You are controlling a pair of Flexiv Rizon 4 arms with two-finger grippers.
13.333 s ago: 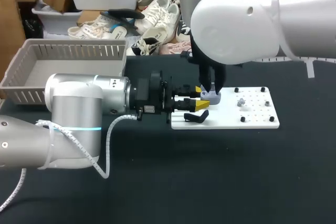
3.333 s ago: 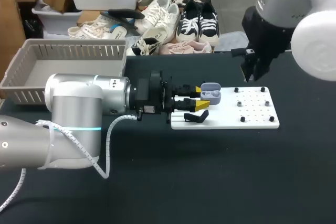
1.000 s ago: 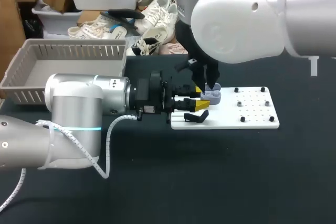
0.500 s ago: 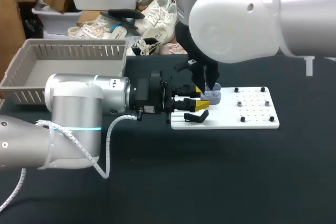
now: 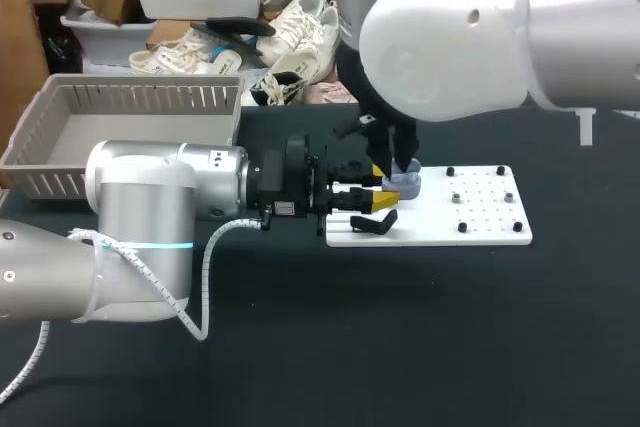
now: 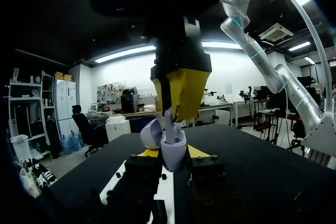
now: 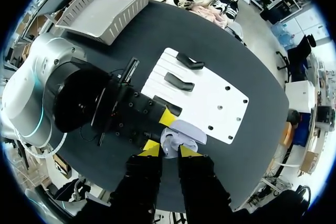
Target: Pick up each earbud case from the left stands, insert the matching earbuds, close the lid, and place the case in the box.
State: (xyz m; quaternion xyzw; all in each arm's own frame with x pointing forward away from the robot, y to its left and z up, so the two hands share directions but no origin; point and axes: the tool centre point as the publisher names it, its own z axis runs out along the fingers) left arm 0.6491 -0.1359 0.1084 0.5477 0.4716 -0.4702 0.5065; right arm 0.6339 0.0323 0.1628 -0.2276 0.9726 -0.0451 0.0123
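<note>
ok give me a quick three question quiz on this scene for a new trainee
1. Fill in: the right gripper hangs directly ____ the earbud case.
2. Which gripper holds the case from two sides? A) the left gripper B) the right gripper C) neither
3. True or false: the case's lid is shut.

Key: 1 above; 2 A; 3 false, the lid stands open.

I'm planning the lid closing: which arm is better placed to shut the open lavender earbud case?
Right, probably. The right gripper hangs directly over the open lavender plastic earbud case, whereas the left gripper is occupied, clamping that case from both sides.
</note>
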